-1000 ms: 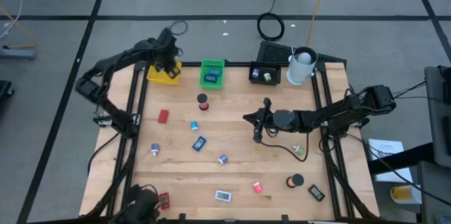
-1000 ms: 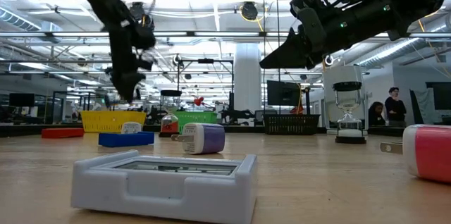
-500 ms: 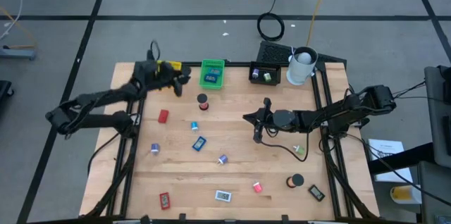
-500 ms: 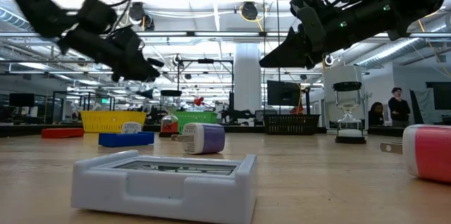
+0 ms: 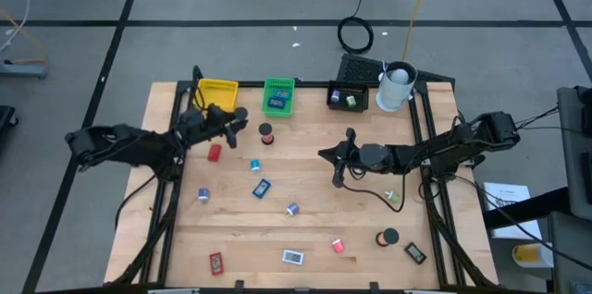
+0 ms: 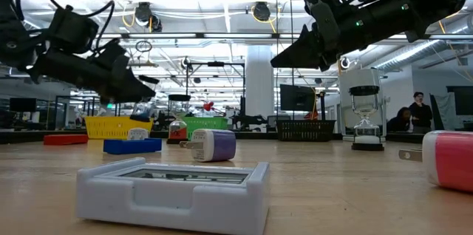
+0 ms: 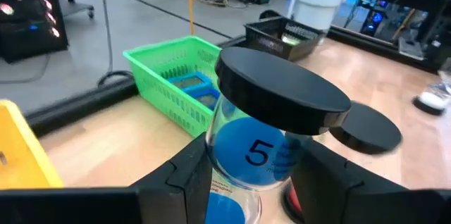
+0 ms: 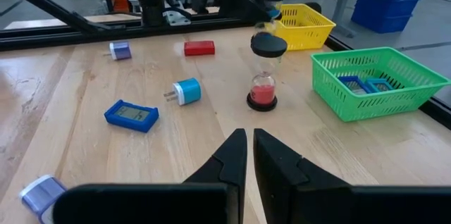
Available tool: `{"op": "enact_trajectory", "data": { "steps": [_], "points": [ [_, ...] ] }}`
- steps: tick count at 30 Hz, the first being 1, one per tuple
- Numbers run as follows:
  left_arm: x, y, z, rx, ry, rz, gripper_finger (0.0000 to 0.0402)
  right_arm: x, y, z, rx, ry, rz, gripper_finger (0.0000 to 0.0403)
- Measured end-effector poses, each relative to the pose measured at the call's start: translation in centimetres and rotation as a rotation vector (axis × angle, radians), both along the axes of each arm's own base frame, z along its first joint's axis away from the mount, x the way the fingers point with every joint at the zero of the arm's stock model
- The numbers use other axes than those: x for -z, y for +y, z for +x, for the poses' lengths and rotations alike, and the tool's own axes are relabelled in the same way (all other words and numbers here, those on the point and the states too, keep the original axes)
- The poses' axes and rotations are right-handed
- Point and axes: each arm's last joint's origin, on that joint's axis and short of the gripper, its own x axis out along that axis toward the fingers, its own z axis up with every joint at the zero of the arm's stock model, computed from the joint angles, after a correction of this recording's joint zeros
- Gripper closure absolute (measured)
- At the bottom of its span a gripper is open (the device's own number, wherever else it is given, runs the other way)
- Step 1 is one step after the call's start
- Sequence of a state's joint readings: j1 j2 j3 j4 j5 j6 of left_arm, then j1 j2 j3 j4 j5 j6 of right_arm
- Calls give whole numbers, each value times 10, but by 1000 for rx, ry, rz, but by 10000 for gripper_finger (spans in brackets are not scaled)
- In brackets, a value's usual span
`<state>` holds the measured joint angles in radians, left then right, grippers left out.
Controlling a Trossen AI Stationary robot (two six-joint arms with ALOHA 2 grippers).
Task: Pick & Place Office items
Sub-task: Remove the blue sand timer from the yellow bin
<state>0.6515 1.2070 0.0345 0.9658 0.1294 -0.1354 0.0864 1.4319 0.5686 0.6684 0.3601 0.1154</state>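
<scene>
Nearby, left end effector (image 5: pixel 233 128) gripping blue hourglass (image 7: pixel 255 155), red hourglass (image 5: pixel 266 134) and green tray (image 5: pixel 278 96) just beyond.

Blue sand timer (image 7: pixel 257 150), black caps, marked 5, held tilted above table; other items scattered.

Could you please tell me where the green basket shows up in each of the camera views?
High view: green basket at the table's far edge, left of centre.
Low view: far across the table, left of centre.
Left wrist view: close, behind the held timer.
Right wrist view: at the picture's right.
Shared landmark: the yellow tray beside it.
</scene>
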Motion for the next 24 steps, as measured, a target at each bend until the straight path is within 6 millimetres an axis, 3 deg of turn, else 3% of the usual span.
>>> {"op": "enact_trajectory", "data": {
  "steps": [24],
  "points": [
    [21,-6,11,43,81,-58,236,0,0,0,-1,1,-4,380]
  ]
}}
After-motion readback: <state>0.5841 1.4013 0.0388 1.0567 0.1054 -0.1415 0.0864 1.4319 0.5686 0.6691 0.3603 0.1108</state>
